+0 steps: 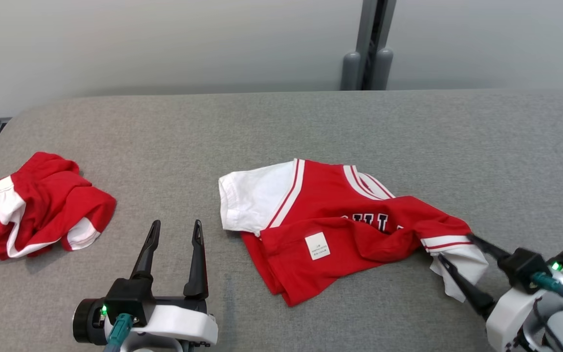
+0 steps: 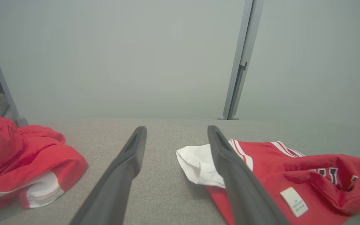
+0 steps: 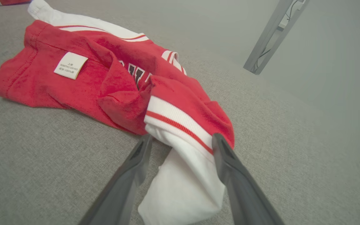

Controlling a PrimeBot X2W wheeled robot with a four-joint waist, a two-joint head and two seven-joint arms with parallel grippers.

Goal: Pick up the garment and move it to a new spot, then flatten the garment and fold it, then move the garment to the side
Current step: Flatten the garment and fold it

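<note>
At the table's [image 1: 281, 127] front edge the left gripper [image 1: 176, 225] hovers with jaws apart and empty. Toward the front right corner the right gripper [image 1: 455, 247] has its jaws apart astride the white sleeve [image 3: 183, 178] of the crumpled shirt [image 1: 340, 215], which lies mid-table. The jaws should probably back away to the right, leaving the sleeve. Counted: two grippers, one shirt with one label [image 1: 317, 245], one pair of red shorts [image 1: 37, 205] at the left edge, one grey post [image 1: 369, 49] behind.
</note>
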